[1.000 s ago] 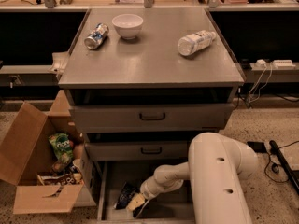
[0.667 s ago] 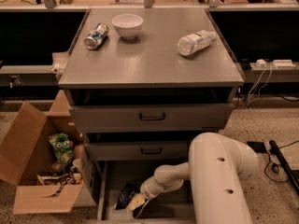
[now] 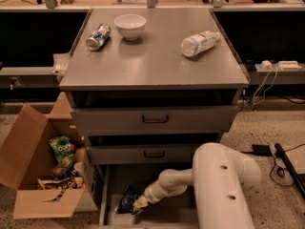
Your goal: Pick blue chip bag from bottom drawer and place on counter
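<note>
The blue chip bag (image 3: 126,199) lies crumpled in the open bottom drawer (image 3: 167,217), at its left side. My gripper (image 3: 138,205) reaches down into the drawer from the right and sits right at the bag's right edge, touching it. The white arm (image 3: 221,185) fills the lower right. The grey counter (image 3: 152,61) on top of the cabinet is above, holding a can, a bowl and a bottle.
On the counter lie a tipped can (image 3: 97,36), a white bowl (image 3: 130,26) and a plastic bottle (image 3: 199,43) on its side. Two shut grey drawers (image 3: 155,119) sit above the open one. An open cardboard box (image 3: 43,175) with a green snack bag (image 3: 62,150) stands left.
</note>
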Robot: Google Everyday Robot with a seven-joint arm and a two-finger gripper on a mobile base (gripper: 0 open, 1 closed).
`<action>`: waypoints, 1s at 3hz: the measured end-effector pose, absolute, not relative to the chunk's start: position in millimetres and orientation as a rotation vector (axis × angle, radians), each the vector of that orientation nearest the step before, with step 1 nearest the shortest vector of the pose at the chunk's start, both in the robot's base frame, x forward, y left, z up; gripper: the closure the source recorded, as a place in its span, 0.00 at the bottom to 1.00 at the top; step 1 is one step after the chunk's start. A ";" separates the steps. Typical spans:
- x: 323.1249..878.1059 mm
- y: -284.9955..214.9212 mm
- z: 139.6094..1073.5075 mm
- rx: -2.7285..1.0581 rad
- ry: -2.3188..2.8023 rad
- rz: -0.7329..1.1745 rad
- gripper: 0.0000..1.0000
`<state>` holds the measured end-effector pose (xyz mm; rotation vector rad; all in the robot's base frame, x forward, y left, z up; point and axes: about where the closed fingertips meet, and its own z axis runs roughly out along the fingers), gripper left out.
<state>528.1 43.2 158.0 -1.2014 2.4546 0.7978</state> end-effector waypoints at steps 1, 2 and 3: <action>528.1 43.3 159.9 -1.197 2.451 0.798 0.74; 524.5 35.7 178.8 -1.195 2.370 0.836 0.95; 507.2 31.3 230.0 -1.195 2.093 1.016 1.00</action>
